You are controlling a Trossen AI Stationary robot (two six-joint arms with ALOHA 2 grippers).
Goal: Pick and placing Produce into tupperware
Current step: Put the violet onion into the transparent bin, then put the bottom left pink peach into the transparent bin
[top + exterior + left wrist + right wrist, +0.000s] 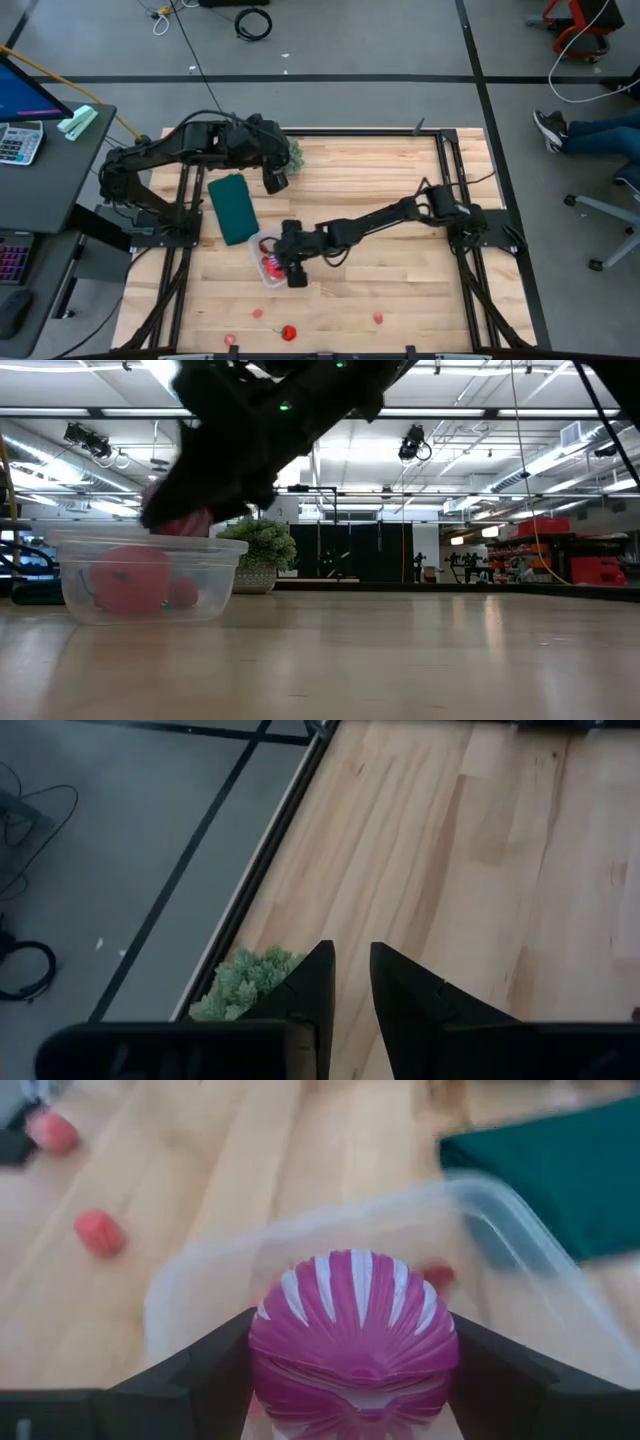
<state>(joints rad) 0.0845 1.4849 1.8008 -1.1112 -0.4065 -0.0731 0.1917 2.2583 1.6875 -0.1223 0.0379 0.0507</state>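
Pinching a ribbed purple-and-white produce piece (352, 1342) between its two dark fingers, the right gripper (293, 268) hangs directly over the small clear plastic tupperware (268, 262), which sits on the wooden table (400, 280) near its front-left part. The grip takes the piece at both flanks, presumably so it can drop cleanly once the fingers part. The low view shows a large pink round fruit (130, 580) and a smaller red one (182, 593) already lying inside the container, so the task appears partly done.

Several small red and pink produce pieces (289, 332) lie loose on the table nearer the front edge, well apart from the container, not yet collected.

Just beside the tupperware, on its far-left side, lies a flat dark green rectangular piece (232, 207).

Farther back, the left gripper (275, 180) waits near the table's far-left part, its fingers (315, 995) narrowly spread and holding nothing, close to a bushy pale-green plant (294, 153); it seems parked there to leave the right arm room.
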